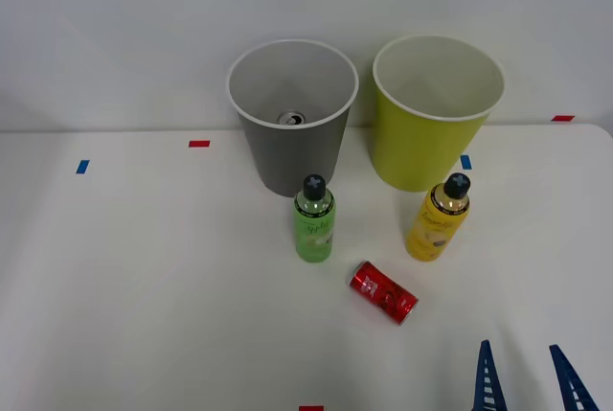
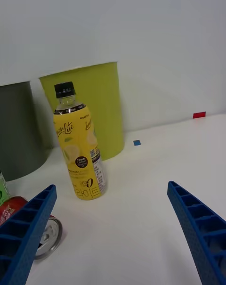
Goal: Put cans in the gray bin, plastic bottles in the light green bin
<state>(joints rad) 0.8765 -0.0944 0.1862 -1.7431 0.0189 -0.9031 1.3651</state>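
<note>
A red can (image 1: 383, 292) (image 2: 26, 221) lies on its side on the white table, front of centre. Inside the gray bin (image 1: 292, 148) (image 2: 19, 134) a silver can top (image 1: 291, 119) shows at the bottom. The green bottle (image 1: 314, 219) stands upright in front of the gray bin. Upright in front of the light green bin (image 1: 436, 143) (image 2: 101, 106) is the yellow bottle (image 1: 439, 219) (image 2: 80, 148). My right gripper (image 1: 527, 382) (image 2: 113, 233) is open at the table's front right, nothing between its blue fingers, short of the yellow bottle and right of the red can.
The table (image 1: 144, 286) carries small tape marks: blue (image 1: 82, 167), red (image 1: 199, 144), red (image 1: 563, 118) and blue (image 1: 465, 162) (image 2: 137, 142). A pale wall rises right behind the bins. The table's left half is bare.
</note>
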